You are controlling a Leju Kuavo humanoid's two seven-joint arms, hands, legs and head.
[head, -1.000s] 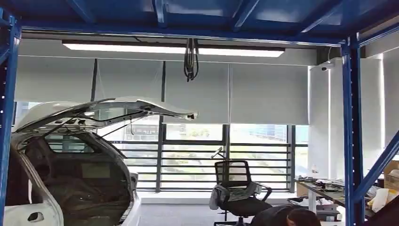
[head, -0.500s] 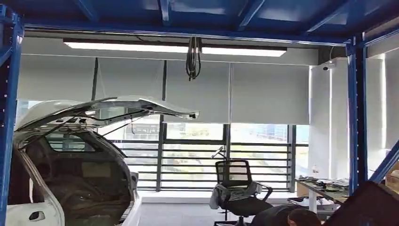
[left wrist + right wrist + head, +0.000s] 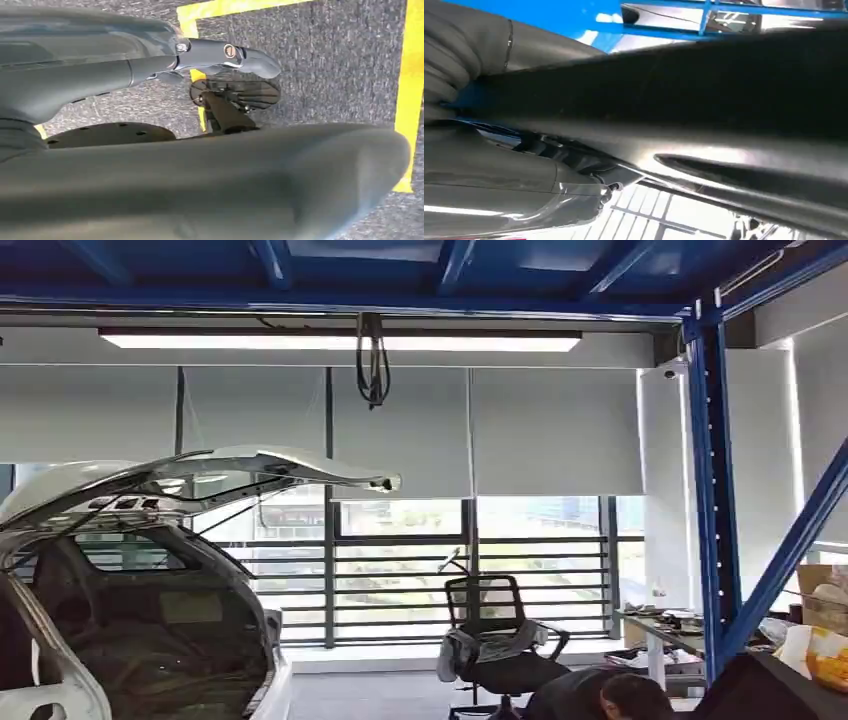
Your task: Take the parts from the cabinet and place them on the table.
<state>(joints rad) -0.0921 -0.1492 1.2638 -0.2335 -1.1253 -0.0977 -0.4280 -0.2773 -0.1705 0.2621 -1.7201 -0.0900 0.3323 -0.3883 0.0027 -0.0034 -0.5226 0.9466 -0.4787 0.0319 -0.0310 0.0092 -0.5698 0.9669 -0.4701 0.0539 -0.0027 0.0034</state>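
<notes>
Blue steel frame (image 3: 712, 490) overhead, a white car body (image 3: 60, 680), grey roller blinds (image 3: 555, 430) — and a black office chair (image 3: 490, 640). Grey speckled carpet (image 3: 340, 55) carries yellow floor tape (image 3: 410, 75).
</notes>
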